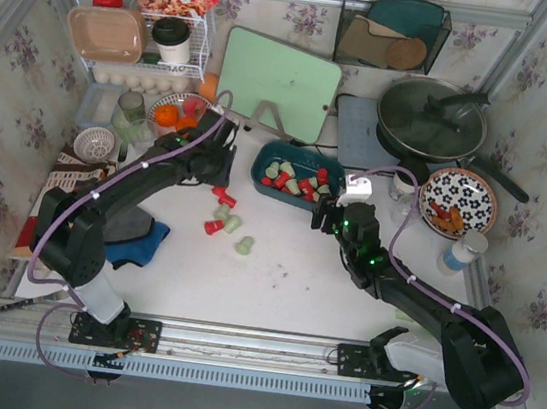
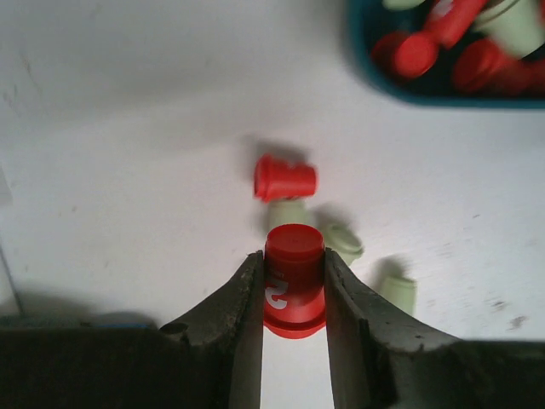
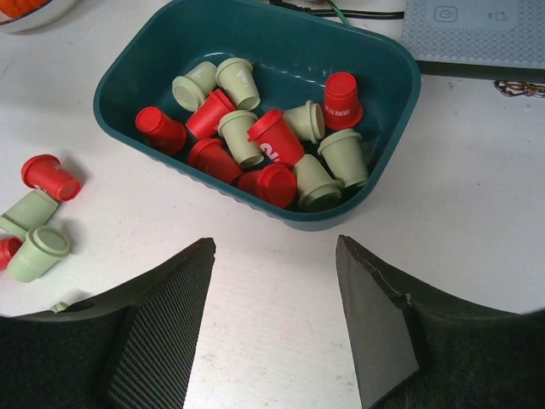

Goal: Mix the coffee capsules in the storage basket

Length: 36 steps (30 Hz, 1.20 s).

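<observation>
My left gripper (image 2: 292, 256) is pinched shut on a red capsule (image 2: 294, 290), with a few pods (image 1: 226, 220) lying loose just outside the teal storage basket (image 3: 289, 43), where most sit, red and green jumbled, while my right gripper (image 3: 274, 247) hangs wide open, empty, just short of it.

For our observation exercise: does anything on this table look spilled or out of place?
Yes: several coffee capsules lie scattered on the table left of the storage basket, some on their sides, instead of inside it. The left gripper grips one red capsule.
</observation>
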{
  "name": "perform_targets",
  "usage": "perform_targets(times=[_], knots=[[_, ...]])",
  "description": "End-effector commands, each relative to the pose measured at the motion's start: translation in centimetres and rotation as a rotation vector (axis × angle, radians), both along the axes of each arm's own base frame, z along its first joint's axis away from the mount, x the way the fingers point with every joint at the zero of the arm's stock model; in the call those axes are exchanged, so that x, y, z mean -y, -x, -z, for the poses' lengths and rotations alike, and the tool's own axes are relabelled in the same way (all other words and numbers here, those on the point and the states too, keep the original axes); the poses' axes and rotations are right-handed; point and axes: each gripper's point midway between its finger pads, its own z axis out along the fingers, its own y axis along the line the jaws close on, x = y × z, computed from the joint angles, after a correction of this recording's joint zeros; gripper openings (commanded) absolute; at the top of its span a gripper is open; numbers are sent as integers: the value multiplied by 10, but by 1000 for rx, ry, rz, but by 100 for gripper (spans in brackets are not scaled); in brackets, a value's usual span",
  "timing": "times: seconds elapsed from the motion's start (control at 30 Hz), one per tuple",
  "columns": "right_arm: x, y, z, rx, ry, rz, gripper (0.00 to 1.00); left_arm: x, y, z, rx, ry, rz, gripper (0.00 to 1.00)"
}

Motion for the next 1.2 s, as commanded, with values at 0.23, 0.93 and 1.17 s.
perform_targets(times=[0.23,0.93,1.17], knots=[[16,0,-13,65,-26,80,67,87,-67,-53,197,277,125,17],[10,0,-10,56,-41,61,67,130,-174,-12,404,243,11,32],[10,0,-11,60,-44,59,67,142,-176,-10,369,267,41,52]])
